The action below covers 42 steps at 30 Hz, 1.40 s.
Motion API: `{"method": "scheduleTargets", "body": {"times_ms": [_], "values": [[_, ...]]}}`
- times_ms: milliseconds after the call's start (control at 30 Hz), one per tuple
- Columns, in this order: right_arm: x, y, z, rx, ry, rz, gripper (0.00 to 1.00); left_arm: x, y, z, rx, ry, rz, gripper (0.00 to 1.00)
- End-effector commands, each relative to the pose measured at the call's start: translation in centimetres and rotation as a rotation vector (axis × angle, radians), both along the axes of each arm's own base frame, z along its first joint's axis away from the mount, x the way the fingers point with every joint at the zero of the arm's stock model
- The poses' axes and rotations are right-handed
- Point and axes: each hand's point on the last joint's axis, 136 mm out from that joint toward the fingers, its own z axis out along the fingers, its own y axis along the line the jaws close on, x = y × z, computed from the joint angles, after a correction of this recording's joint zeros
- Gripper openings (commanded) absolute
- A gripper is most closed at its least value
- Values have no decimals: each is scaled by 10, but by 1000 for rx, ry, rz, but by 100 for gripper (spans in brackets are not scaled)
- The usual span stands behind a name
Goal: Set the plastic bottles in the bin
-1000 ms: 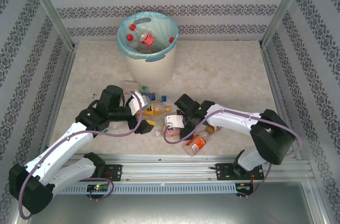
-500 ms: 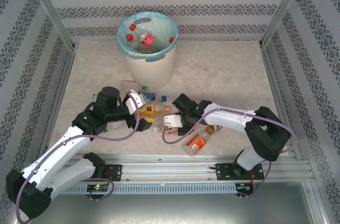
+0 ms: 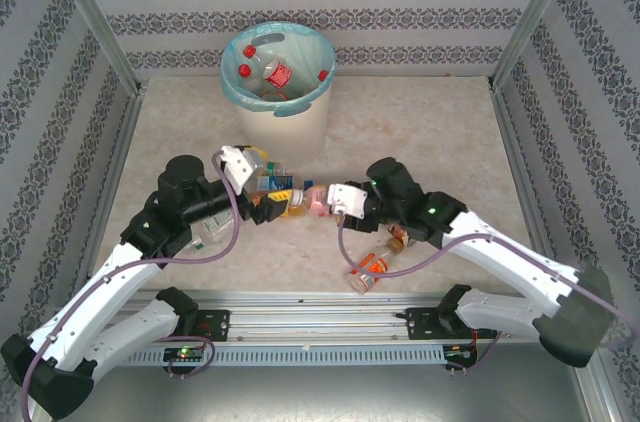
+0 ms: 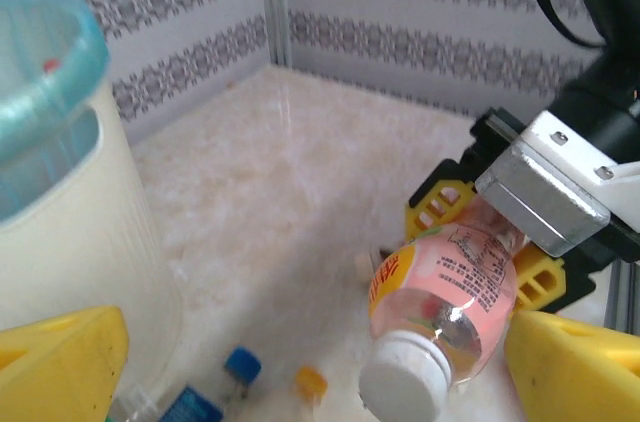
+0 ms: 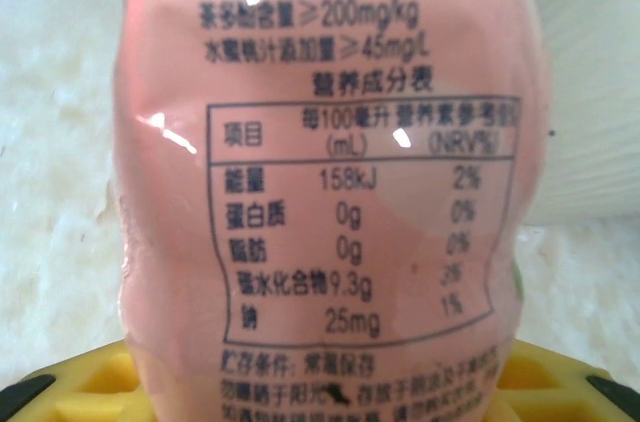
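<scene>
A pink plastic bottle [image 3: 319, 202] with a white cap [image 4: 404, 388] hangs over the table centre, and my right gripper [image 3: 330, 202] is shut on it. Its pink label [image 5: 330, 142] covers most of the right wrist view, above that gripper's yellow fingers [image 5: 90, 392]. My left gripper [image 3: 268, 190] stands open just left of it, its yellow fingers [image 4: 60, 362] wide apart over a blue-labelled bottle [image 3: 281, 182] and an orange one [image 3: 292, 205]. The cream-white bin [image 3: 278, 92], with a light blue bag, holds several red-capped bottles [image 3: 276, 72].
An orange bottle with a red label [image 3: 372, 267] and a brown one [image 3: 400, 237] lie near the front right, under the right arm. The bin wall [image 4: 70, 202] is close on the left gripper's left side. Metal frame posts and patterned walls enclose the table.
The right gripper has closed on the pink bottle and lifted it up and back toward the centre. The left arm has swung back toward the bin, still open.
</scene>
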Motion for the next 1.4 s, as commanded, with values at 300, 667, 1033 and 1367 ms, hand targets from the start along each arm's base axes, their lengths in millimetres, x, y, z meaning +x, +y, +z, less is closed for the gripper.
{"method": "scheduleTargets", "body": {"times_ms": [300, 667, 1033, 1367], "values": [[-7, 4, 88, 381, 47, -78, 46, -3, -44, 91, -340, 122, -223, 81], [-14, 7, 103, 472, 68, -71, 46, -13, -58, 86, -366, 238, -347, 69], [-19, 16, 107, 491, 92, -32, 45, -20, -71, 81, -381, 312, -468, 46], [-18, 20, 101, 472, 101, -23, 46, -16, -69, 78, -366, 296, -437, 20]]}}
